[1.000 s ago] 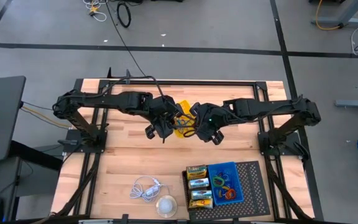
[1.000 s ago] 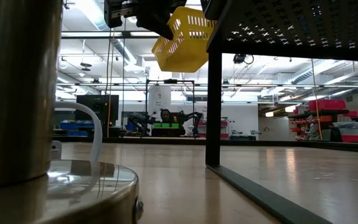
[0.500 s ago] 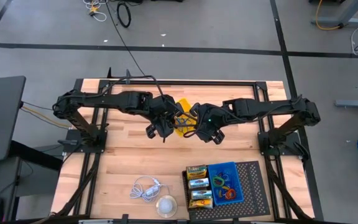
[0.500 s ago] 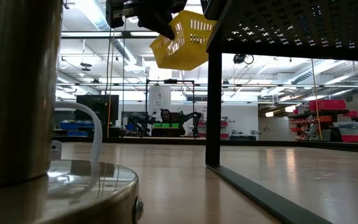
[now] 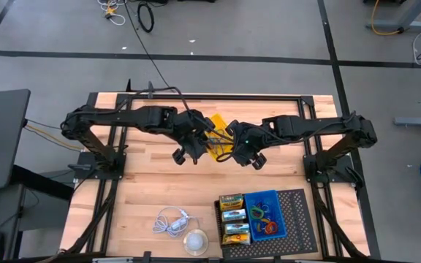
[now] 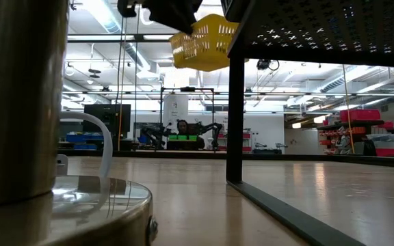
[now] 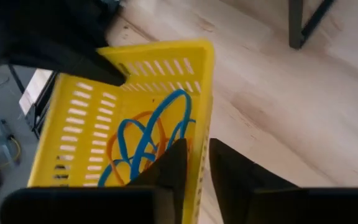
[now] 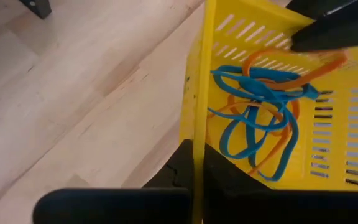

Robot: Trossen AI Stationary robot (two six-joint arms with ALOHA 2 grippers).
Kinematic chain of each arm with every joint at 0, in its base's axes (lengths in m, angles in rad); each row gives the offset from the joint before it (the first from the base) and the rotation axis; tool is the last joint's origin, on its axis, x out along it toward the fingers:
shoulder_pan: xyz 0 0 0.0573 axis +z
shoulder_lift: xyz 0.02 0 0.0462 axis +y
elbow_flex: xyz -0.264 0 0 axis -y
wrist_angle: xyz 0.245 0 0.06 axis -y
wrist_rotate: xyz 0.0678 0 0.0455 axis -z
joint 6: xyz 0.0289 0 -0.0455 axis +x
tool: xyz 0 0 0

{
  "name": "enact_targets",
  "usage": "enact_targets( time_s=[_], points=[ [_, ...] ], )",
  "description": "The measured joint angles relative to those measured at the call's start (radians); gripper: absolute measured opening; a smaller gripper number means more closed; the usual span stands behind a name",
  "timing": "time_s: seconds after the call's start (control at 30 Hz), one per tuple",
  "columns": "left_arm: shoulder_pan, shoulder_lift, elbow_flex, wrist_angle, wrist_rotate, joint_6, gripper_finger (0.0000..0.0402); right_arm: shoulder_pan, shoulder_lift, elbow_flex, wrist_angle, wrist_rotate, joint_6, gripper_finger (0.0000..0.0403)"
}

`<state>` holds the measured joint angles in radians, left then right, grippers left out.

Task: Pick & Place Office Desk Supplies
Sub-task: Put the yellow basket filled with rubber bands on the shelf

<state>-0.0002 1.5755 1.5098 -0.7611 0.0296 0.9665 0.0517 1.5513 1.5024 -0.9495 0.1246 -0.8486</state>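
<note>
A yellow slotted basket (image 5: 216, 126) hangs high above the middle of the table between my two arms, level in the low view (image 6: 204, 42). Blue and orange bands (image 7: 145, 140) lie loose inside it, also seen in the right wrist view (image 8: 253, 106). My left gripper (image 5: 206, 143) is letting go of the basket's left side. My right gripper (image 5: 229, 146) is shut on the opposite side. Yellow-and-green crayon boxes (image 5: 234, 215) and a blue bin (image 5: 264, 214) of coloured bands sit on the black perforated tray (image 5: 298, 219). My left gripper straddles the top of one basket wall (image 7: 199, 140), one finger inside the basket and one outside. It comes slanting down from the table's left. The basket is clear of the table. My right gripper pinches the rim of the opposite wall (image 8: 197, 134), one finger inside and one outside. It comes slanting down from the table's right. The basket hangs level, lifted clear.
The black tray stands raised on legs (image 6: 234, 116) at the near right. A white coiled cable (image 5: 170, 221) and a round white object (image 5: 196, 241) lie at the near edge. A metal cylinder (image 6: 19, 102) fills the low view's left. Bare wood lies under the basket.
The basket, tipped with one corner hanging low a second ago, has swung level and sits a little higher. My left gripper has rolled at the wrist with it. Both arms have stayed where they were.
</note>
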Motion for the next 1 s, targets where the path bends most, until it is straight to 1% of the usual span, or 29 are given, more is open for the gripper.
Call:
enact_targets(
  time_s=[0.13,0.3,0.47,0.6,0.67,0.8,0.9,1.0],
  points=[
    [-0.001,-0.022,0.026,-0.043,-0.002,-0.073,0.0105,0.000,0.000,0.000,-0.004,0.018,0.004,0.0005],
    [0.000,-0.077,0.031,-0.069,0.006,-0.088,0.0138,0.000,0.000,0.000,-0.024,0.030,0.050,0.0005],
    [0.000,-0.142,0.031,-0.106,0.004,-0.121,0.0147,0.006,-0.013,0.000,-0.085,0.040,0.142,0.0005],
    [0.000,-0.175,0.031,-0.150,0.000,-0.160,0.0148,0.036,-0.055,0.000,-0.142,0.106,0.221,0.0005],
    [0.000,-0.184,0.031,-0.169,0.000,-0.176,0.0148,0.056,-0.086,0.000,-0.165,0.119,0.275,0.0005],
    [0.000,-0.188,0.030,-0.192,-0.001,-0.196,0.0148,0.106,-0.142,0.000,-0.240,0.135,0.434,0.0005],
    [0.000,-0.188,0.030,-0.191,0.000,-0.196,0.0148,0.167,-0.178,0.000,-0.317,0.187,0.557,0.0005],
    [0.002,-0.188,0.030,-0.190,0.000,-0.195,0.0148,0.237,-0.201,0.000,-0.404,0.213,0.698,0.0004]
  ],
)
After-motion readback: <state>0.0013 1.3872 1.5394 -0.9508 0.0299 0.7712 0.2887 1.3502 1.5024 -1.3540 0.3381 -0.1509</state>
